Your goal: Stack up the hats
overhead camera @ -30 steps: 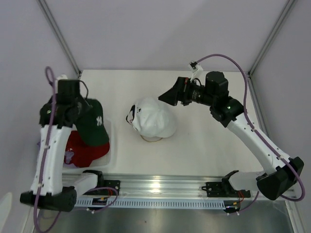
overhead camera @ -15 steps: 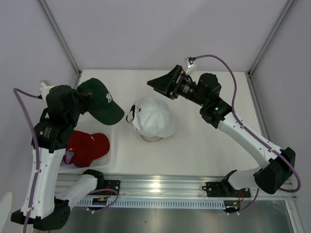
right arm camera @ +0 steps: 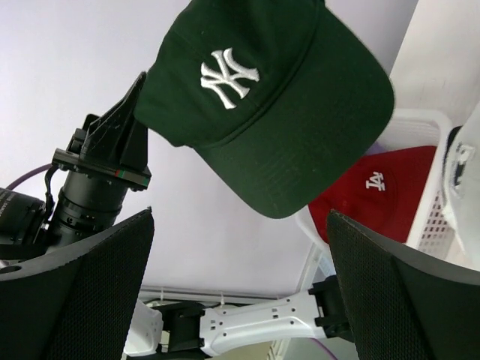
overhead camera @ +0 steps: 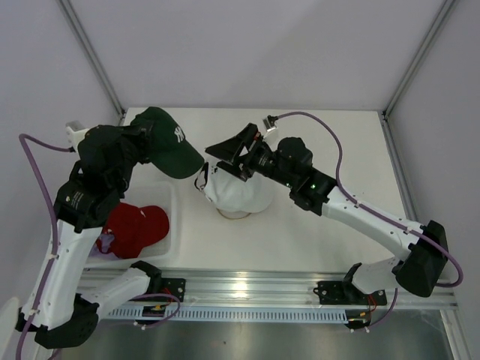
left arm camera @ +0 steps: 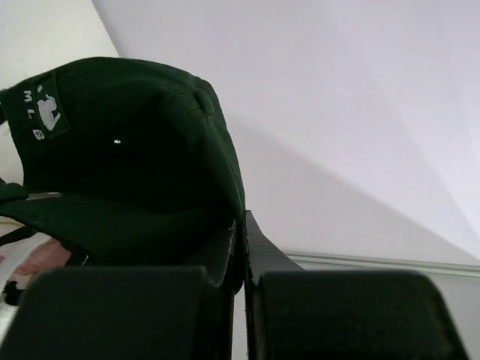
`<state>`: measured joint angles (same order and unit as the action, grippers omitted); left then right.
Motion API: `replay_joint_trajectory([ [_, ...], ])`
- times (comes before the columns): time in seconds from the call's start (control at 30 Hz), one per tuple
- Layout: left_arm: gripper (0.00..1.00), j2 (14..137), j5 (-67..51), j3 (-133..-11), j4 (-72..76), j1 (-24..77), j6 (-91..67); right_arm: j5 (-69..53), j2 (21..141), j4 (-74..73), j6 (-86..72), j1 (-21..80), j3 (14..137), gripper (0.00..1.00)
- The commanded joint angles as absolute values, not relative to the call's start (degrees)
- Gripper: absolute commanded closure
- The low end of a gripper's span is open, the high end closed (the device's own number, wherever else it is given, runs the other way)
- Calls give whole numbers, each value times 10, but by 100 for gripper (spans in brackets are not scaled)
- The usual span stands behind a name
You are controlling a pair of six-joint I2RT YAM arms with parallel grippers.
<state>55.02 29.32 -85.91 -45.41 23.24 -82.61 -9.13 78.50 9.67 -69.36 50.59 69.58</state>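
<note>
Three caps are in view. The left gripper (left arm camera: 241,251) has its fingers clenched on the green cap (overhead camera: 171,142), which is held raised with its brim pointing toward the right gripper (overhead camera: 226,155). The right fingers stand spread wide, grasping nothing, just above the white cap (overhead camera: 244,193). The red cap (overhead camera: 139,225) lies in the basket (overhead camera: 172,204), below the left fingers.

A dark green cap (right arm camera: 277,97) with a white NY logo hangs in the air at the top, its brim pointing down to the right. The left gripper (right arm camera: 137,105) pinches the cap's rear edge from the left. Below the brim, a red cap (right arm camera: 367,195) lies in the white mesh basket (right arm camera: 433,214). A sliver of a white cap (right arm camera: 461,169) shows at the right edge. The right gripper (right arm camera: 240,225) frames it all, its black fingers (right arm camera: 75,292) spread wide apart.
</note>
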Motion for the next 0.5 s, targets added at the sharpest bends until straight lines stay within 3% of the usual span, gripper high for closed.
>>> replay_joint_trajectory([
  [0.0, 99, 568, 316, -887, -409, 248, -859, -44, 788, 114, -725, 534, 713, 0],
  [0.33, 99, 574, 317, -896, -408, 262, -869, 46, 822, 134, -782, 579, 693, 3],
  [0.43, 99, 558, 309, -875, -395, 262, -870, 71, 822, 147, -780, 584, 691, 7],
  [0.47, 99, 555, 304, -870, -391, 262, -869, 75, 824, 156, -779, 585, 693, 13],
])
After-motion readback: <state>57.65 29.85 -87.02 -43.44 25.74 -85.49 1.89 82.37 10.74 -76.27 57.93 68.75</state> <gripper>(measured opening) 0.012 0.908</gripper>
